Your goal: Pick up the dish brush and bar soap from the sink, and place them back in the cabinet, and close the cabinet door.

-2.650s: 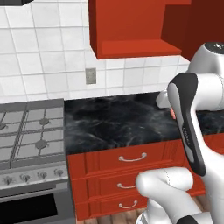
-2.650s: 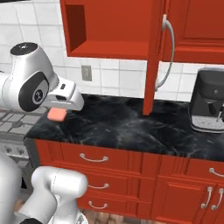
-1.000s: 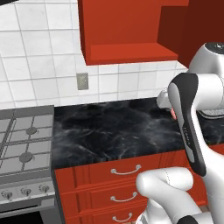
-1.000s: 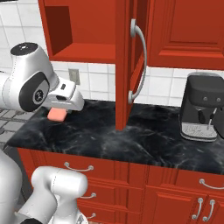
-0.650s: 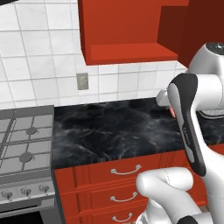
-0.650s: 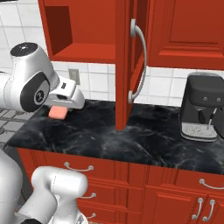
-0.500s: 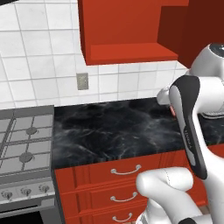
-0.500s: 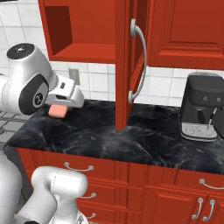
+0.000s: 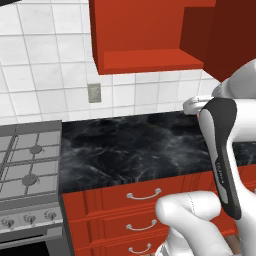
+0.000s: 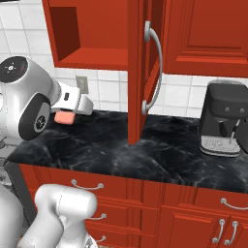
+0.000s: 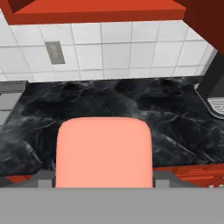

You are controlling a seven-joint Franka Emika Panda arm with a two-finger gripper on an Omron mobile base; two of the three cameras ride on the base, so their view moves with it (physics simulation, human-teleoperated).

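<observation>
- Gripper (image 10: 68, 114) closed on the soap (image 10: 64, 117), held above the counter (image 10: 145, 150), below the open cabinet (image 10: 92, 57)
- Risk, as I judge: lifting could knock the soap on the shelf lip; the door (image 10: 143, 72) juts out close by
- Black marble counter; white tile wall; stove (image 9: 27, 170); coffee machine (image 10: 224, 118)

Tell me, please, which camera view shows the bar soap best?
The hand view: the bar soap looms large and unobstructed between the jaws. The right base view shows it small, partly behind the hand. The left base view gives nothing clear.
</observation>
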